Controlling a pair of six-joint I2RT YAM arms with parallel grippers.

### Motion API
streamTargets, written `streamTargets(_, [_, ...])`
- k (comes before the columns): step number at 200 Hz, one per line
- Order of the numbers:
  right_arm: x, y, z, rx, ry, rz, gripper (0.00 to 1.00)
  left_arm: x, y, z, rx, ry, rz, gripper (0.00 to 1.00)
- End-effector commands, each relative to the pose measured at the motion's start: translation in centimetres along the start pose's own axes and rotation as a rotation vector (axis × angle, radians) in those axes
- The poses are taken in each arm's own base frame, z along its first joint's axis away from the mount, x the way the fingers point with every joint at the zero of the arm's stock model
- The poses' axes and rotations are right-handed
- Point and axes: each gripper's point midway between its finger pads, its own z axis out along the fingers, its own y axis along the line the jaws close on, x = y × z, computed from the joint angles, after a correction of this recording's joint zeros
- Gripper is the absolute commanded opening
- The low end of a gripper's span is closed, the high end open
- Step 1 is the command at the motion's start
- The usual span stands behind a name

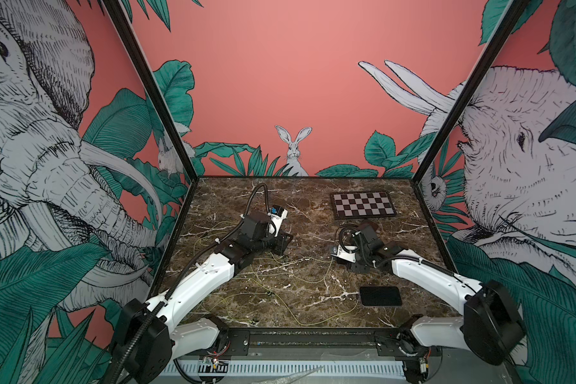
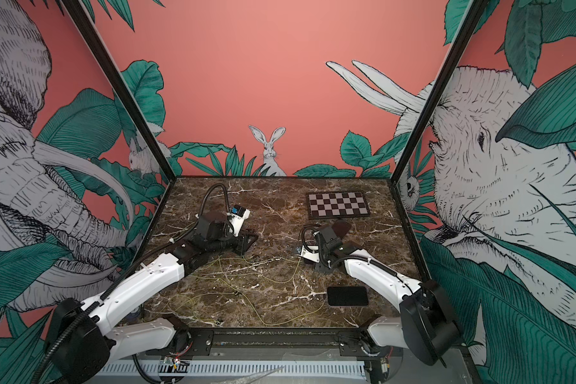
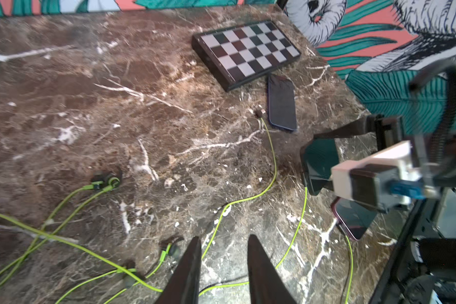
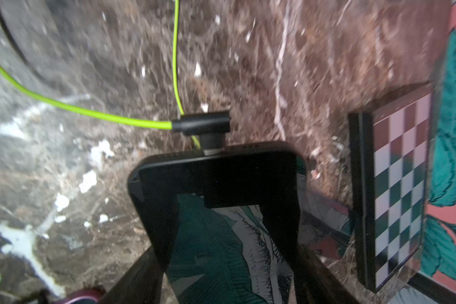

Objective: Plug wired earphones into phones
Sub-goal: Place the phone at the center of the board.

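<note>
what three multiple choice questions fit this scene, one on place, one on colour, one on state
1. Where is the checkerboard plate?
A) far part of the table, near the back wall
B) at the front edge
C) under the left arm

2. What colour are the earphone cords?
A) red
B) white
C) yellow-green

3. The right gripper is:
A) open and empty
B) clamped on a phone
C) holding an earbud

Key: 1 A, both top views show it there; 2 C, bright in the wrist views; 3 B, its fingers flank the phone.
</note>
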Motion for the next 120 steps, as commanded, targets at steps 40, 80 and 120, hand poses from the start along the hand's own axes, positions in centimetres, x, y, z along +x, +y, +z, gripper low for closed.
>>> streamTargets(40, [6.0, 1.5, 1.0, -0.158, 0.251, -0.064, 0.61, 0.2, 0.6, -0.6, -0.031, -0.007, 0.031, 0.31])
streamTargets(80, [7.0, 0.2, 1.7, -0.119, 0.282, 0.012, 0.63, 0.2, 0.5, -0.6, -0.026, -0.006, 0.029, 0.3])
streamTargets(120, [8.1, 0.9, 2.0, -0.169, 0.347, -0.022, 0.78, 0.3, 0.7, -0.5, -0.038, -0.004, 0.024, 0.29])
